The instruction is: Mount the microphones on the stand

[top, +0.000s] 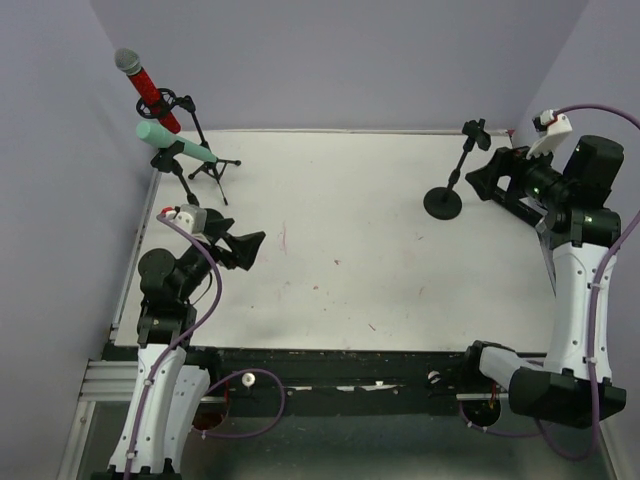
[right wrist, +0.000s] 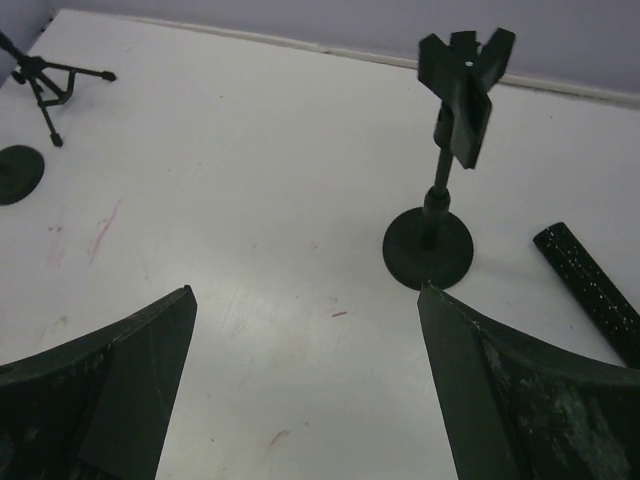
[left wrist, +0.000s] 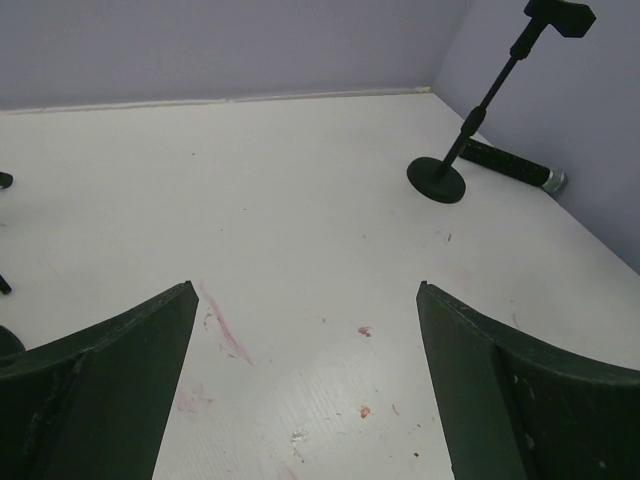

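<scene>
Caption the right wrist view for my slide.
Open right end effector faces empty round-base stand; black microphone lies beside it.

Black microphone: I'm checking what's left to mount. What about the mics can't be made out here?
- Right wrist view: black microphone, head cut off by the right edge.
- Top view: it is partly hidden under the right gripper.
- Top view only: red microphone, green microphone, too small to judge how firmly they sit.

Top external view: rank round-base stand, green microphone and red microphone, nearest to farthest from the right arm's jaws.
1. Round-base stand, right side, close by.
2. Green microphone, far left.
3. Red microphone, back-left corner, higher up.
</scene>
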